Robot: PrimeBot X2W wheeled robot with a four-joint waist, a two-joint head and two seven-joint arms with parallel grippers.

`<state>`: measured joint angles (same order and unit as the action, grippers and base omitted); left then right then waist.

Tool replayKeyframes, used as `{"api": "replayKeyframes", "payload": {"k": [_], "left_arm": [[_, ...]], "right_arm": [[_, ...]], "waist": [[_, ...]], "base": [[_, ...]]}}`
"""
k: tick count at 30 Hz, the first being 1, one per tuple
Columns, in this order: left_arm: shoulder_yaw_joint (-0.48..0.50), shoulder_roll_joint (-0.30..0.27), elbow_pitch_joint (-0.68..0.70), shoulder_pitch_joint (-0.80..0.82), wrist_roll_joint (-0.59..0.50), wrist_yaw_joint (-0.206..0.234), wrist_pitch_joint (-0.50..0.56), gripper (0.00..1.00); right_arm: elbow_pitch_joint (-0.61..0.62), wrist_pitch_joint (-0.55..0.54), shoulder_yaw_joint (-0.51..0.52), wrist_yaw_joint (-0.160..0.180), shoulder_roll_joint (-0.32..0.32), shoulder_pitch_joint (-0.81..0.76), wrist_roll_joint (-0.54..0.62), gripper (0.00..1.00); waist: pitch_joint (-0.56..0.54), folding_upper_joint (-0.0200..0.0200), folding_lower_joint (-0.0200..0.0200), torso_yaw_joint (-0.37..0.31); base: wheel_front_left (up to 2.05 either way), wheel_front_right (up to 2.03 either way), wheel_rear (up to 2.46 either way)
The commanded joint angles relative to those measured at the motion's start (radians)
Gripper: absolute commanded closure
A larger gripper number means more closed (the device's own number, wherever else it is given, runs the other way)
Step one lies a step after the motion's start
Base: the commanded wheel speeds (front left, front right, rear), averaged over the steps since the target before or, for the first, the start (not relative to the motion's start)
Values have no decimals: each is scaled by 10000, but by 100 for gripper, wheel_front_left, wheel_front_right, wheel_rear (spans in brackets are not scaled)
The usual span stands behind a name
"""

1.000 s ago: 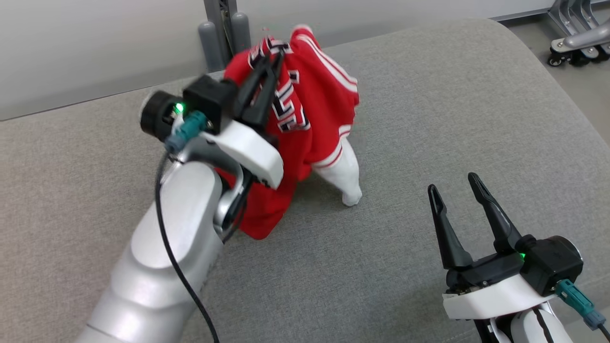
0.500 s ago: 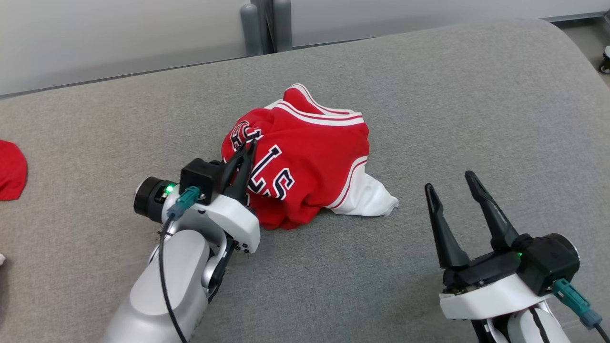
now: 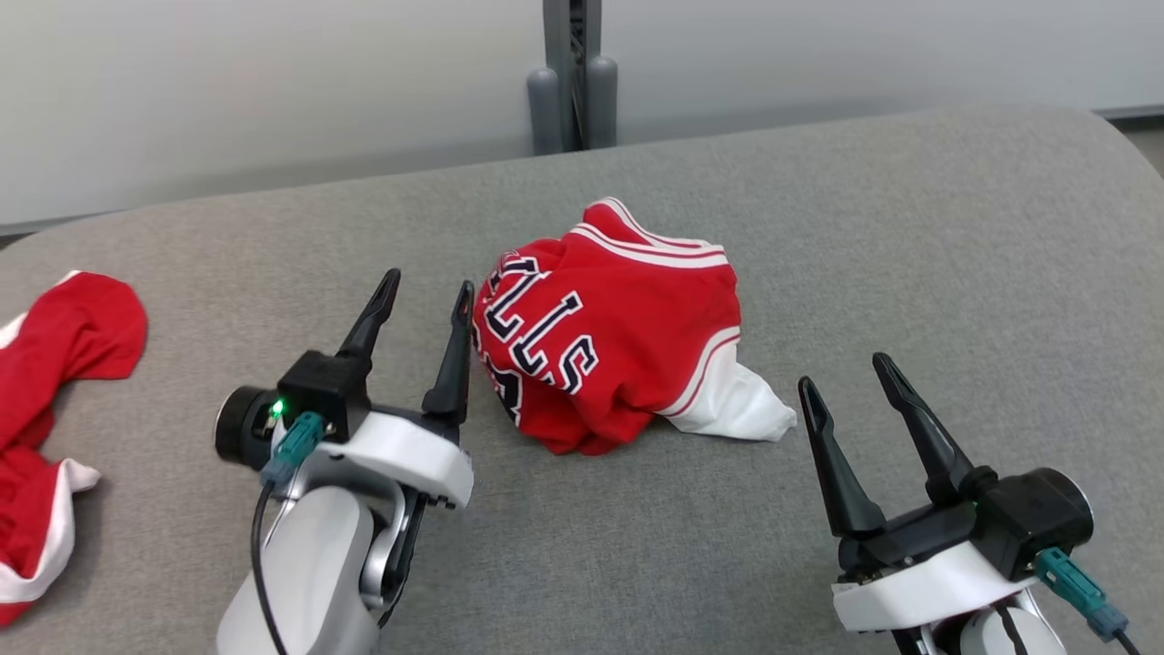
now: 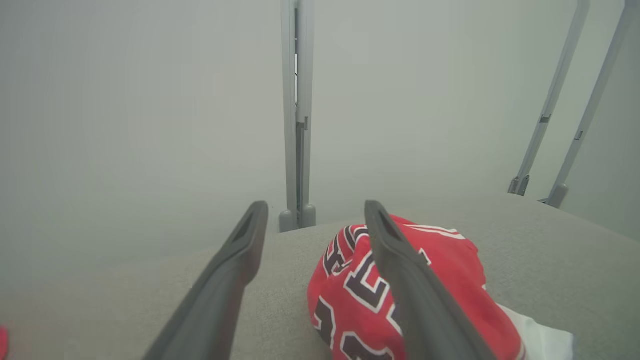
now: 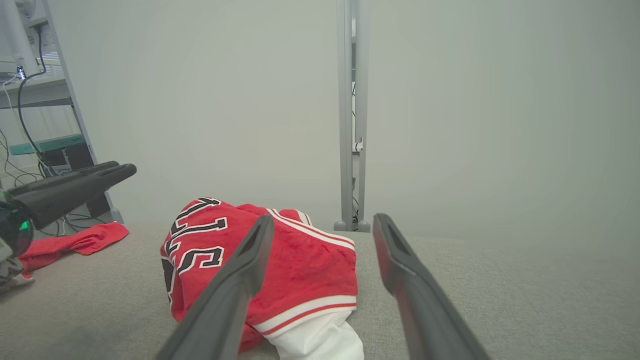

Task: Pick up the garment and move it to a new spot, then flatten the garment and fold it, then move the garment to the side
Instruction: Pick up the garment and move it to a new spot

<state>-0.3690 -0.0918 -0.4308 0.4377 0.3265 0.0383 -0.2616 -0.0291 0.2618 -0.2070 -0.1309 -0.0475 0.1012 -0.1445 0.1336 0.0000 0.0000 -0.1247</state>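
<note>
The garment [image 3: 618,337] is a red jersey with white trim and dark lettering, lying in a crumpled heap in the middle of the grey padded surface [image 3: 909,273]. My left gripper [image 3: 429,280] stands open just left of the heap, its right finger close beside the cloth and nothing between the fingers. The left wrist view has the garment [image 4: 460,270] behind that right finger, with the left gripper [image 4: 316,207] open. My right gripper [image 3: 842,371] is open at the lower right, apart from the white hem. From the right wrist the garment [image 5: 310,260] lies ahead of the open right gripper [image 5: 324,219].
A second red and white cloth [image 3: 55,364] lies at the surface's left edge, also visible from the right wrist as a red cloth [image 5: 75,240]. A grey post [image 3: 573,82] stands behind the far edge. A shelf with cables [image 5: 40,100] stands off to the left.
My left gripper lowered the garment onto the surface, then opened and let go, ending just left of the heap. The head camera has shifted. The right gripper stayed open.
</note>
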Motion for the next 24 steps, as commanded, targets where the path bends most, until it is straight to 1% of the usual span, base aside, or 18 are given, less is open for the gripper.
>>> {"api": "replayKeyframes", "payload": {"k": [1, 4, 7, 14, 19, 21, 24], "left_arm": [[124, -106, 263, -294, -150, 138, -36, 0], [548, -54, 1010, -1048, -51, 324, -39, 0], [926, -52, 1690, -1791, -219, 435, -40, 0], [1781, 113, 3194, -3381, -806, 525, -40, 0], [2064, 209, 3707, -4231, -1477, 565, -40, 0], [2160, 249, 3846, -4536, -1620, 636, -41, 0], [2219, 292, 3888, -4967, -1806, 624, -41, 0]], "right_arm": [[-64, 54, 50, 3, -57, -125, 96, 0], [-85, 54, 185, 3, -58, -348, 125, 0], [-98, 54, 299, 1, -52, -587, 146, 0], [-342, 54, 601, 3, -54, -929, 79, 0], [-388, 54, 869, 1, -57, -1152, 92, 0], [-401, 54, 930, 3, -55, -1210, 129, 0], [-458, 54, 1145, 3, -57, -1400, 108, 0]], "waist": [[-307, 0, 0, 271], [-689, 0, 0, 536], [-1010, 0, 0, 809], [-1377, 0, 0, 1349], [-1566, 0, 0, 1586], [-1635, 0, 0, 1620], [-1749, 0, 0, 1682]], "base": [[0, 0, 0], [0, 0, 0], [0, 0, 0], [0, 0, 0], [0, 0, 0], [0, 0, 0], [0, 0, 0]]}}
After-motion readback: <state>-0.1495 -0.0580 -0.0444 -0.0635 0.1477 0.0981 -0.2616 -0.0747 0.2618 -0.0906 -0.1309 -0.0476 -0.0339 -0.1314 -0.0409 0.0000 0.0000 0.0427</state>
